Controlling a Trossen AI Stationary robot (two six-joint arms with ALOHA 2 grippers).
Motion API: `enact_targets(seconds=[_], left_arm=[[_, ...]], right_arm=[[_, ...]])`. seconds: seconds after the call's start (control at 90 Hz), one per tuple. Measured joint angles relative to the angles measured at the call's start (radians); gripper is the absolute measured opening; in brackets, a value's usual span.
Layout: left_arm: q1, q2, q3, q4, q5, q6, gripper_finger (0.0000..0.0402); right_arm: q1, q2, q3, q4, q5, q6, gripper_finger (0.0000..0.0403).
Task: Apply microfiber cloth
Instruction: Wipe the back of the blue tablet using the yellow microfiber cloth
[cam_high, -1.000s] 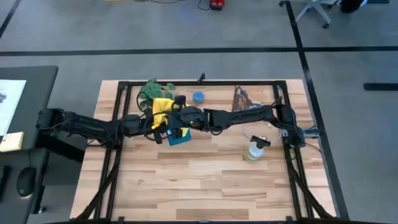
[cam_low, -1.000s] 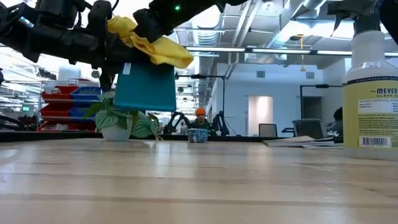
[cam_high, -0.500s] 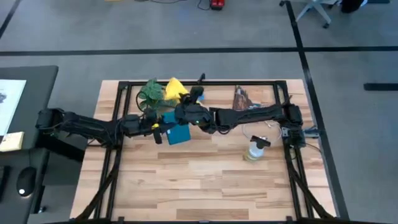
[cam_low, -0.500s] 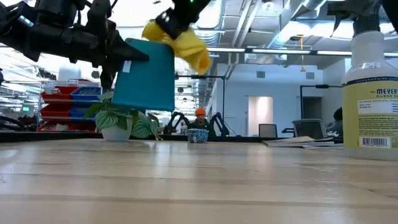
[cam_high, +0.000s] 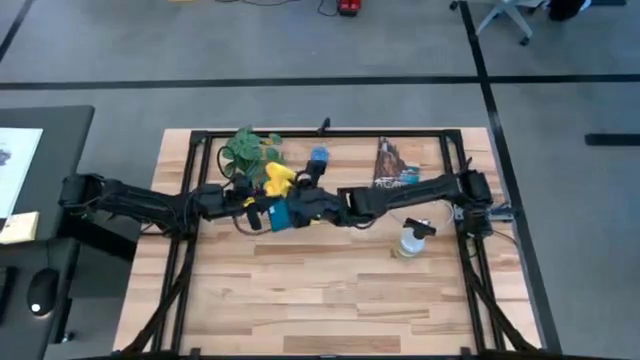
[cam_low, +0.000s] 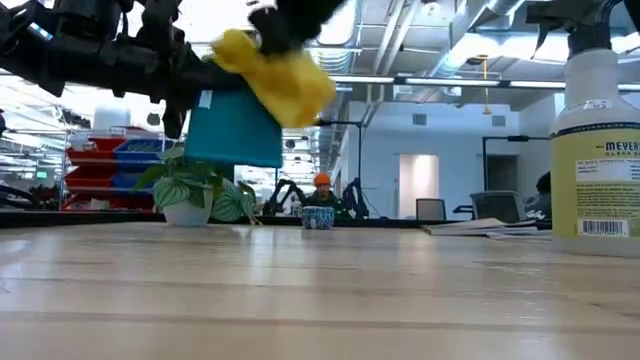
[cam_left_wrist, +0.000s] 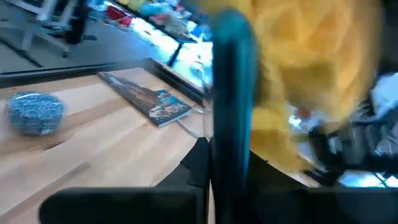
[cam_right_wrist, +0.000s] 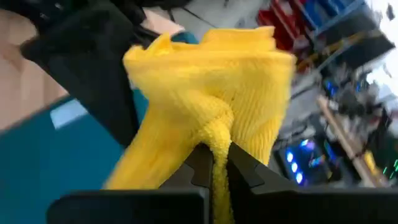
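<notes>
Yellow and bunched, the cloth (cam_high: 277, 180) hangs in the air above the far middle of the table (cam_high: 330, 300), pinched in the right gripper (cam_right_wrist: 214, 155), whose fingers are clamped together on a fold of it. The cloth lies against the upper edge of a teal tablet (cam_low: 235, 125), which the left gripper (cam_high: 252, 212) holds upright off the table, its fingers closed on the tablet's edge. A plant (cam_high: 245, 150) stands just behind, a spray bottle (cam_high: 410, 240) well to the right.
</notes>
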Motion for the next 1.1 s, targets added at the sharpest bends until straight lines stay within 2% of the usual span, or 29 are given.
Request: enact_targets(seconds=[0.078, 0.2, 0.411, 0.567, 0.667, 0.822, 1.011, 1.067, 1.1], left_arm=[[-0.001, 0.0, 0.0, 0.004, 0.002, 0.006, 0.0011], [0.0, 0.0, 0.0, 0.004, -0.012, 0.015, 0.0011], [0.003, 0.0, 0.0, 0.029, -0.023, 0.028, 0.0011], [0.003, -0.001, 0.0, 0.05, -0.023, 0.042, 0.0011], [-0.001, -0.004, 0.006, 0.087, 0.021, 0.026, 0.0011], [0.002, -0.003, 0.003, 0.064, -0.004, 0.048, 0.0011], [0.002, -0.004, 0.003, 0.062, -0.004, 0.061, 0.0011], [0.002, -0.004, 0.003, 0.06, -0.009, 0.071, 0.0011], [0.002, -0.004, 0.003, 0.059, -0.01, 0.074, 0.0011]], right_arm=[[0.0, 0.002, -0.047, 0.001, 0.002, 0.066, 0.0], [0.011, 0.014, -0.122, 0.022, -0.102, 0.123, 0.0], [0.024, 0.075, -0.201, 0.107, -0.191, 0.164, 0.0], [0.024, 0.118, -0.218, 0.046, -0.218, 0.198, 0.0], [0.034, 0.121, -0.222, -0.043, -0.226, 0.2, 0.0], [0.054, 0.086, -0.22, -0.223, -0.213, 0.176, 0.0], [0.06, -0.004, -0.219, -0.376, -0.015, 0.083, 0.0], [0.054, -0.026, -0.219, -0.373, -0.016, 0.045, 0.0], [0.049, -0.035, -0.219, -0.358, -0.053, 0.024, 0.0]])
